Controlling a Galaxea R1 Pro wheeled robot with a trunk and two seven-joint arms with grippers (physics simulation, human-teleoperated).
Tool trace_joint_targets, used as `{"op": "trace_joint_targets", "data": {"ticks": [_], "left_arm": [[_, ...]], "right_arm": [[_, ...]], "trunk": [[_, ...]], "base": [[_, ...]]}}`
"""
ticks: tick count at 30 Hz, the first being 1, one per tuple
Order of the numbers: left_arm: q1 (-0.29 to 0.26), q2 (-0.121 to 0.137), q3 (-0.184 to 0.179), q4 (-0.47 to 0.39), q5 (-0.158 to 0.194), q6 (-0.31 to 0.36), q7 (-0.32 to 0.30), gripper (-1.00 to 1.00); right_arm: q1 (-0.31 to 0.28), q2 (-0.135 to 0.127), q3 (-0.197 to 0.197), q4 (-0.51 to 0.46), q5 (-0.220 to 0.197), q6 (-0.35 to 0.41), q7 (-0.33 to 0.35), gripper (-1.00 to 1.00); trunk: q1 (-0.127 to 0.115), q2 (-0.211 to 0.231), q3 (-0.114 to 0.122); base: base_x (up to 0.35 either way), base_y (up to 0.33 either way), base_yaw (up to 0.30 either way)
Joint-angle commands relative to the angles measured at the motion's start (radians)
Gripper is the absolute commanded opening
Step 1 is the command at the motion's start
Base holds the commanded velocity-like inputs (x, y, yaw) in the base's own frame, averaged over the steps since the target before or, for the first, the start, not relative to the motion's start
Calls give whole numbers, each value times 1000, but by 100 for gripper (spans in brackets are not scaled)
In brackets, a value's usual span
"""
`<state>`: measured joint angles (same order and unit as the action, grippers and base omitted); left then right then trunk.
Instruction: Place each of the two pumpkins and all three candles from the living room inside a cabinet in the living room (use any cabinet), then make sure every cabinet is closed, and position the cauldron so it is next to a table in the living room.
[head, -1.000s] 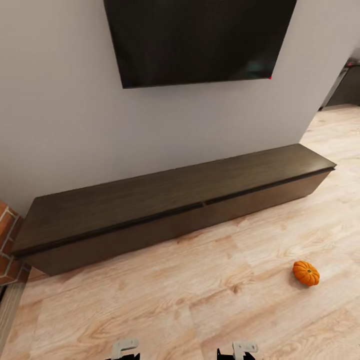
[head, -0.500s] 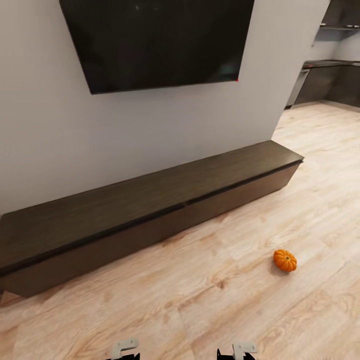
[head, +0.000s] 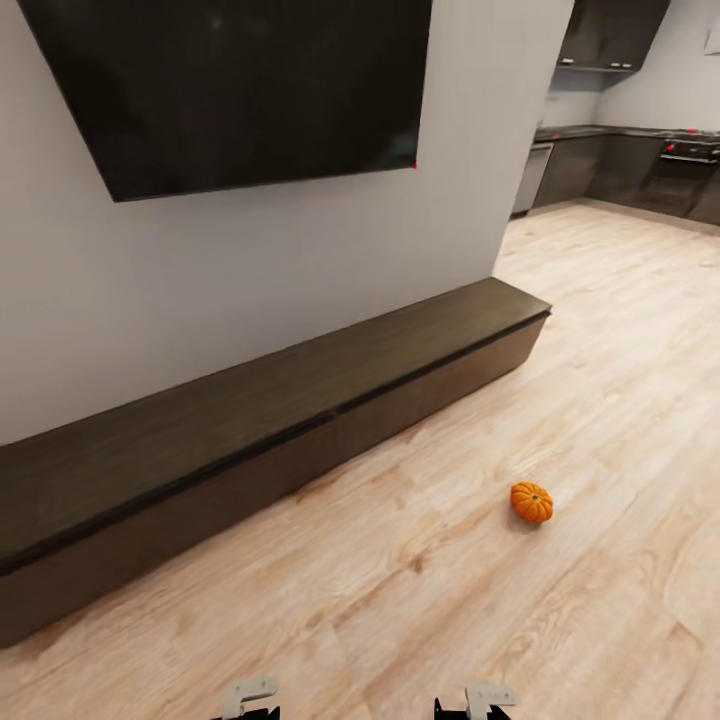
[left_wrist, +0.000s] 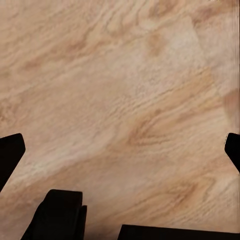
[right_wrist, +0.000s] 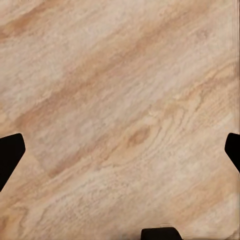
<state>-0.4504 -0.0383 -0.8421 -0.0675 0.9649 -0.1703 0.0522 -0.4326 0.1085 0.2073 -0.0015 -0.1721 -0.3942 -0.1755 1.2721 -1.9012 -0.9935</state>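
Head view: long, low dark-brown cabinet (head: 300, 400) set flush against the grey wall (head: 250, 270), running from the near-left of the floor toward the far right, every drawer front shut and the top bare. Above it on the wall, a big black TV (head: 230, 90). One small orange pumpkin (head: 532, 502) sitting on the light wood floor (head: 600, 400), well apart from the cabinet front, out toward the cabinet's right end and nearer the robot than that end. Past the wall's corner, far right, dark kitchen cupboards (head: 620, 170) under a counter.

At the near edge of the floor in the head view, just pale brackets and black tips of the left gripper (head: 247, 700) and right gripper (head: 478, 700) poking in, both well apart from the pumpkin and from the cabinet.

Left wrist view: left gripper (left_wrist: 120, 150) spread wide, one black fingertip (left_wrist: 10, 155) at each side edge, nothing between but wood-grain floor (left_wrist: 125, 100).

Right wrist view: right gripper (right_wrist: 120, 152) likewise parted, dark fingertips (right_wrist: 10, 155) far apart at the frame's sides, bare floor planks (right_wrist: 125, 100) between, nothing grasped.
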Motion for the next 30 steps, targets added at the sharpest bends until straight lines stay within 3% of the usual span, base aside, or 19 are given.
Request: {"op": "trace_joint_targets", "data": {"ticks": [1,30], "left_arm": [[0,0,0,0,0,0,0,100],[0,0,0,0,0,0,0,100]], "right_arm": [[0,0,0,0,0,0,0,100],[0,-1,0,0,0,0,1,100]], "trunk": [[0,0,1],[0,0,31]], "base": [[0,0,-260],[0,0,-260]]}}
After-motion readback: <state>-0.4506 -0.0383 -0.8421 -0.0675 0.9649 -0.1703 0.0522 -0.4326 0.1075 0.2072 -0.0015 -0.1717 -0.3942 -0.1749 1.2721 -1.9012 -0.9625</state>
